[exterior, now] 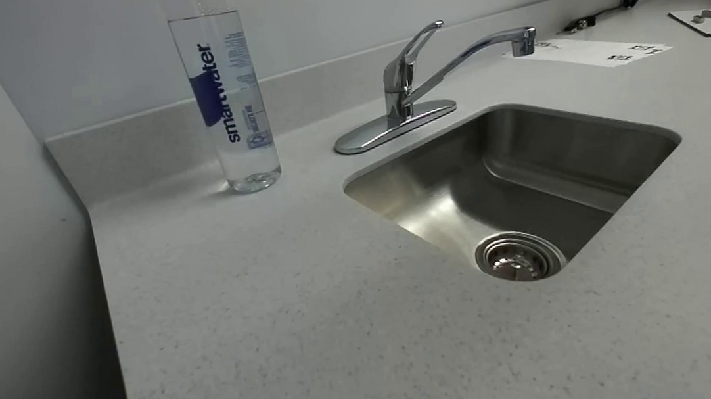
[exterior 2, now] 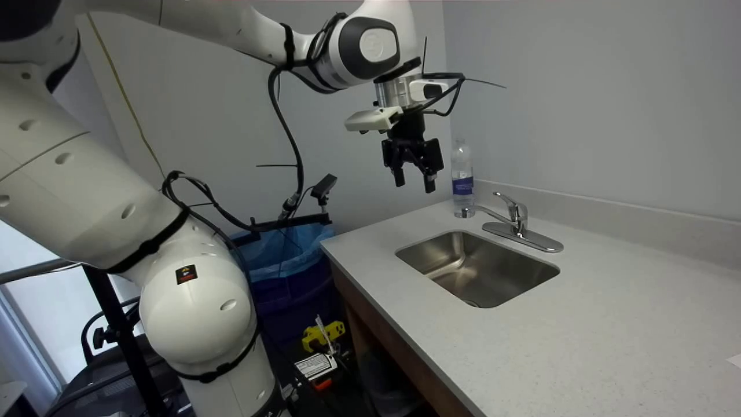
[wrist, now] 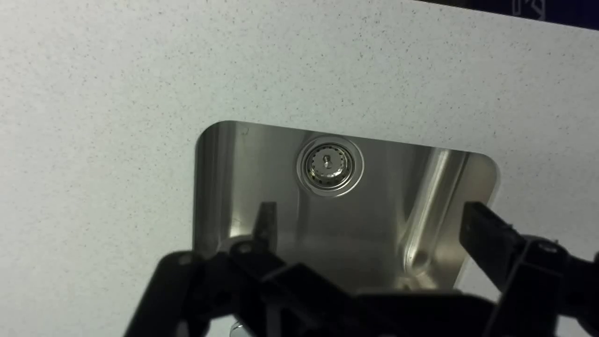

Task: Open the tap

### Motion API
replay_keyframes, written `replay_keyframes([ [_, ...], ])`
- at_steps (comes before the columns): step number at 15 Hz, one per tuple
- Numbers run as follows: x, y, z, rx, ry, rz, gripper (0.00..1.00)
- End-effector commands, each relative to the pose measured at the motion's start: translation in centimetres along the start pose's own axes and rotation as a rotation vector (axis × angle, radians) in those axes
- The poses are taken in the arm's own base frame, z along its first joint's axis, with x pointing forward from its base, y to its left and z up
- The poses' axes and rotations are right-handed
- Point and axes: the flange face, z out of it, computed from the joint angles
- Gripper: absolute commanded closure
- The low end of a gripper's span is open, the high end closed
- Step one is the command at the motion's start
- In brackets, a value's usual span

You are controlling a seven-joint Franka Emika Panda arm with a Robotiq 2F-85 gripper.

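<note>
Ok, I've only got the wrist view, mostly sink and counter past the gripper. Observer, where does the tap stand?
Observer: In both exterior views the tap stands between the sink and the backsplash.
Operator: Anything near it I might bump?
Observer: A clear water bottle stands upright to the left of the tap in an exterior view, apart from its base plate.
Operator: And is the gripper touching anything yet?
Observer: No, an exterior view shows it hanging in the air above the counter, apart from the tap.
</note>
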Motion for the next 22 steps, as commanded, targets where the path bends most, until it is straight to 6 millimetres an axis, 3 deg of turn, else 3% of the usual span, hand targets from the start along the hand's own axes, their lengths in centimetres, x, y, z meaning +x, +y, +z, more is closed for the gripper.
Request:
replay_keyframes([
  [1, 0.0, 0.0, -0.1, 0.000, -0.001, 0.000, 0.00],
  [10, 4.3, 3.3, 1.3, 0.009, -0.031, 0.078, 0.00],
  [18, 9.6, 2.8, 4.7, 0.020, -0.054, 0.133, 0.00],
  [19, 7.8, 3.1, 4.5, 0.017, -0.061, 0.113, 0.00],
  [22, 8.9, 3.0, 5.2, 0.019, -0.070, 0.119, 0.00],
])
